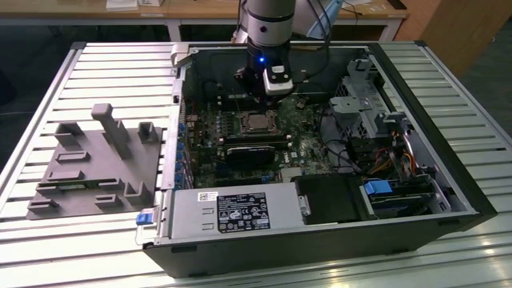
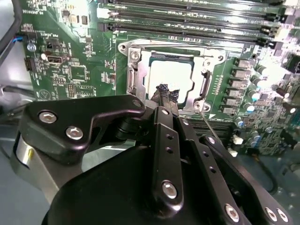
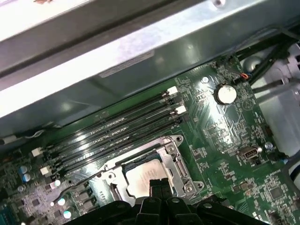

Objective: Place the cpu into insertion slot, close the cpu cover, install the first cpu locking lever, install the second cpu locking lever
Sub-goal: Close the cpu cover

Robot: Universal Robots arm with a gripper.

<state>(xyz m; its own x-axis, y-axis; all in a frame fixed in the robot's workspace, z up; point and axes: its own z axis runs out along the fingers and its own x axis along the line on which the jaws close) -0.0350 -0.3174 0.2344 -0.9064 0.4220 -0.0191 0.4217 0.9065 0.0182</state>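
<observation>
The gripper (image 1: 261, 103) hangs straight above the insertion slot (image 1: 244, 117) on the green board inside the open computer case (image 1: 448, 180) - in the second wrist view its two dark fingertips (image 2: 162, 93) are pressed together with nothing between them, poised just over the slot's near edge and not clearly touching it. The cpu (image 2: 171, 75) lies flat in the slot, its pale metal top facing up; the first wrist view shows it there too (image 3: 143, 174). The cpu cover (image 2: 206, 79) is down around the chip, its silver frame lying on the slot's rim with the chip's top showing through the window. A thin metal rod (image 2: 208, 125) runs away from one corner of the slot, past the gripper's black linkage; whether it is latched cannot be told. Long black memory sockets (image 3: 117, 136) run in a row just beyond the slot - further off on that side sits a round coin battery (image 3: 226, 93). In the exterior view, the grey power supply box (image 1: 232, 213) lies well apart from the slot, at the case's near wall
</observation>
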